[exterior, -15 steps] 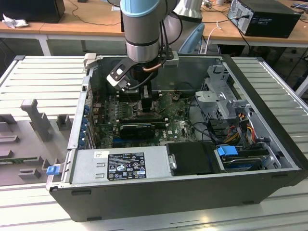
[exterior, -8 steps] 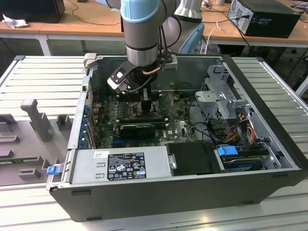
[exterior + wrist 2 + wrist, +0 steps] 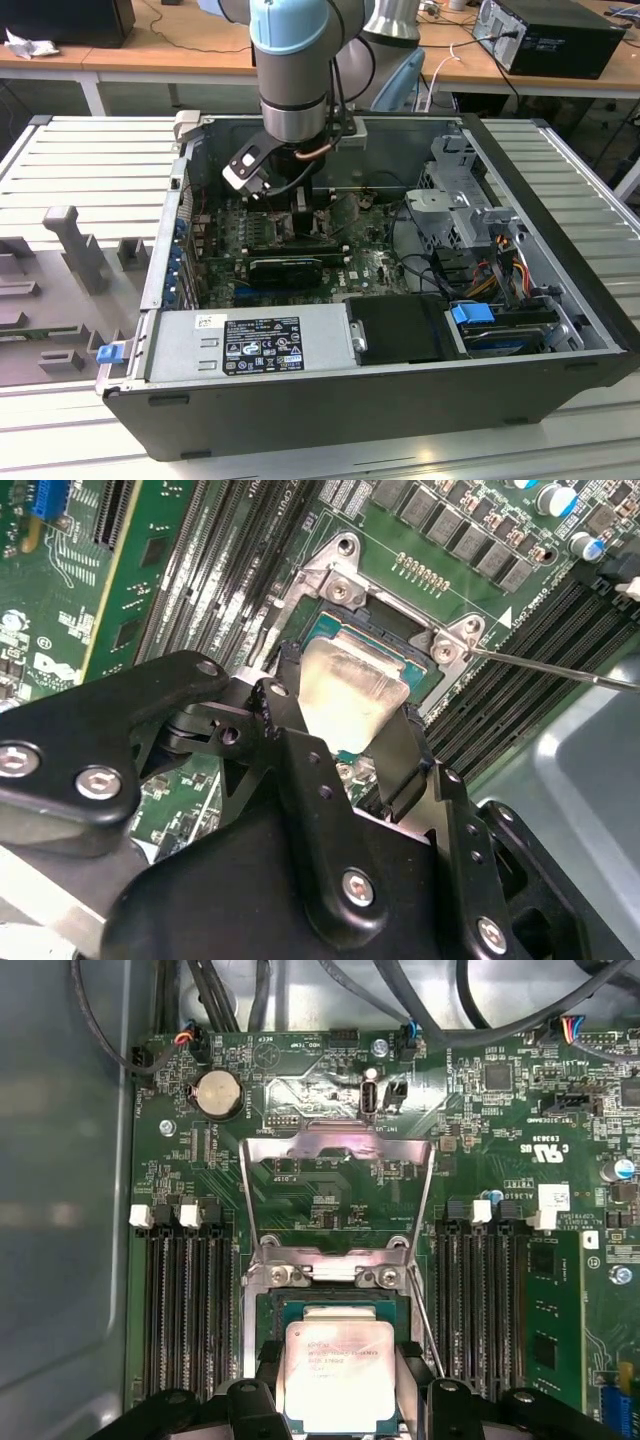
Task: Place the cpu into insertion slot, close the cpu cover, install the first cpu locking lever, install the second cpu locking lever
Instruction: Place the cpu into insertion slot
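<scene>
In both wrist views my gripper [image 3: 350,708] [image 3: 340,1385] is open around the cpu [image 3: 345,680] [image 3: 338,1360], a flat silver-topped square chip between black fingers [image 3: 408,748]. The chip sits flat in the insertion slot [image 3: 335,630] [image 3: 300,1305], whose dark frame shows past the chip's edge. The cpu cover [image 3: 340,1147], a silver frame with a large window, stands swung open behind the slot. A thin wire locking lever [image 3: 545,667] [image 3: 424,1325] sticks out unlatched beside the slot. In the exterior view the gripper [image 3: 300,205] is down inside the case.
The open computer case [image 3: 400,400] lies on a slatted table. Black memory slots [image 3: 185,1300] [image 3: 490,1290] flank the socket on both sides. A drive cage [image 3: 455,200] and cable bundles [image 3: 500,265] fill the exterior view's right. A power supply [image 3: 250,345] sits along the near wall.
</scene>
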Available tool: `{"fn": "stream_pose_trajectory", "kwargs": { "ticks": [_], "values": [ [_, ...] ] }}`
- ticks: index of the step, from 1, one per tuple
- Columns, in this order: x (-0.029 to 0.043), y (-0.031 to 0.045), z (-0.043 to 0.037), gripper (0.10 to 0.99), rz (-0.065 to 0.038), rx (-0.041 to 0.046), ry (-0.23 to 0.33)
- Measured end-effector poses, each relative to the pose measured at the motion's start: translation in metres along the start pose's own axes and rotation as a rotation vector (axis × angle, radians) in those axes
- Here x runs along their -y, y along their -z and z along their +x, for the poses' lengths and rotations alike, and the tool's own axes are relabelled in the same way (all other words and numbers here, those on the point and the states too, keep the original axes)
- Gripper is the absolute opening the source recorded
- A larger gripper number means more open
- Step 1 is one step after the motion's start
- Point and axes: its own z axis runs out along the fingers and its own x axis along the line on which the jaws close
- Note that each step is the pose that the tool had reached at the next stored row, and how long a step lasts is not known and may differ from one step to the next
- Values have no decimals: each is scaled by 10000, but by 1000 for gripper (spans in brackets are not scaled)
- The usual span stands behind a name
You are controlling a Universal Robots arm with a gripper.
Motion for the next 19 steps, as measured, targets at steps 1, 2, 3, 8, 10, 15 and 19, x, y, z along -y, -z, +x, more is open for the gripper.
{"fn": "stream_pose_trajectory", "kwargs": {
  "ticks": [1, 2, 3, 8, 10, 15, 19],
  "values": [
    [1, -7, 0, 529, 0, 0, -3],
    [2, -17, 1, 529, 0, 1, -7],
    [3, -29, 4, 529, -1, 2, -9],
    [5, -53, 8, 529, -1, -4, -14],
    [4, -53, 8, 529, -1, 1, -14],
    [5, -53, 6, 541, 1, 3, -14],
    [1, -6, 9, 604, 0, 2, -15]
  ]
}}
